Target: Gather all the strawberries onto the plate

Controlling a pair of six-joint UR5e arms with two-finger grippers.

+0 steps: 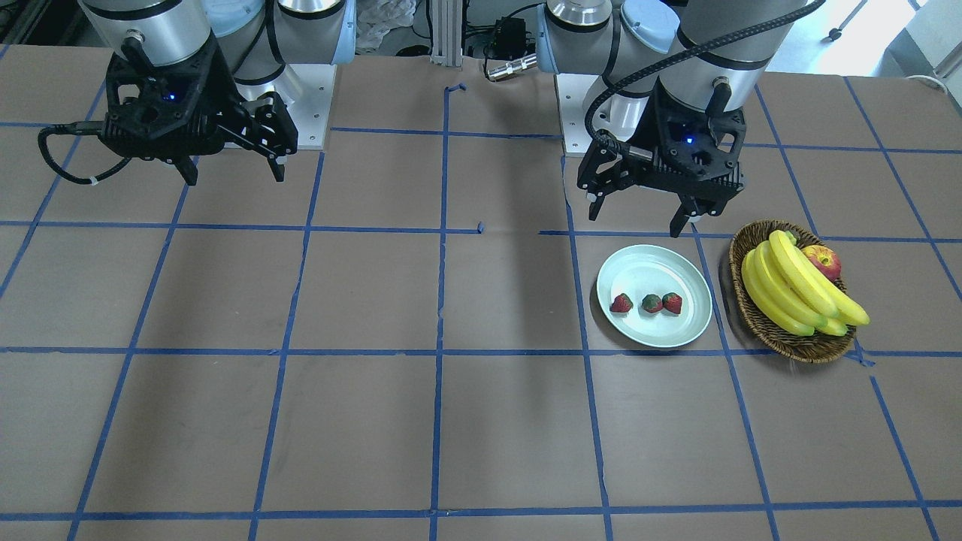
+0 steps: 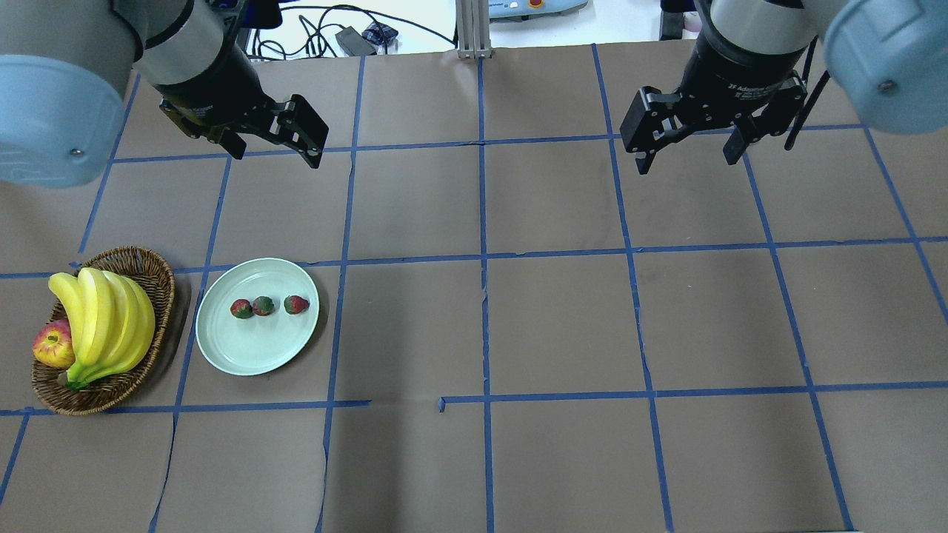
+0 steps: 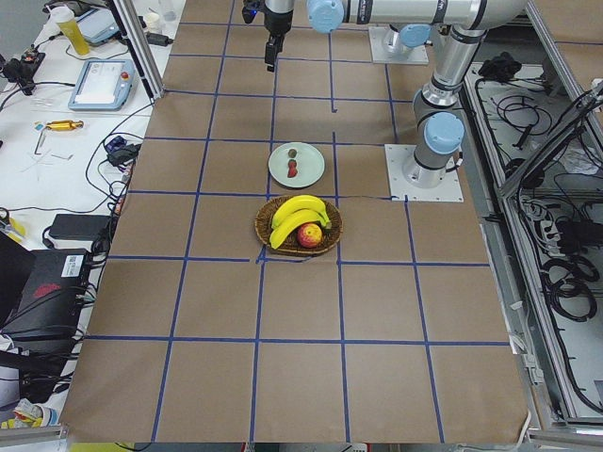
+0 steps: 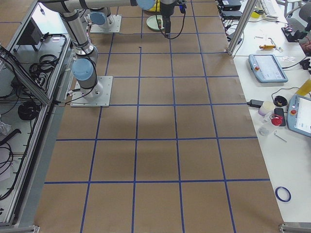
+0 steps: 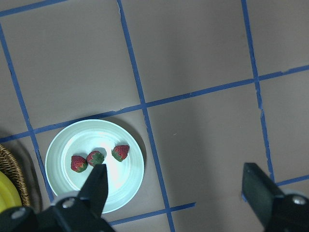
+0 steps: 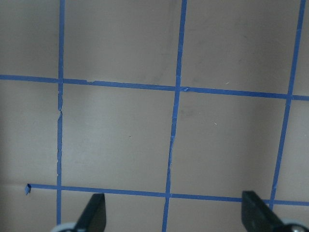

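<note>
If reaching, take left gripper (image 2: 278, 154), spread at upper left, nearer to strawberries (image 2: 264, 306) in plate (image 2: 252, 349) at lower left than right gripper (image 2: 688, 161), also spread.

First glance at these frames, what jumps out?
Bright yellow bananas and an apple sit in a wicker basket on the robot's left side of the table. Beside it, a pale green plate holds three strawberries in a row. The left gripper and right gripper hang open and empty above.
</note>
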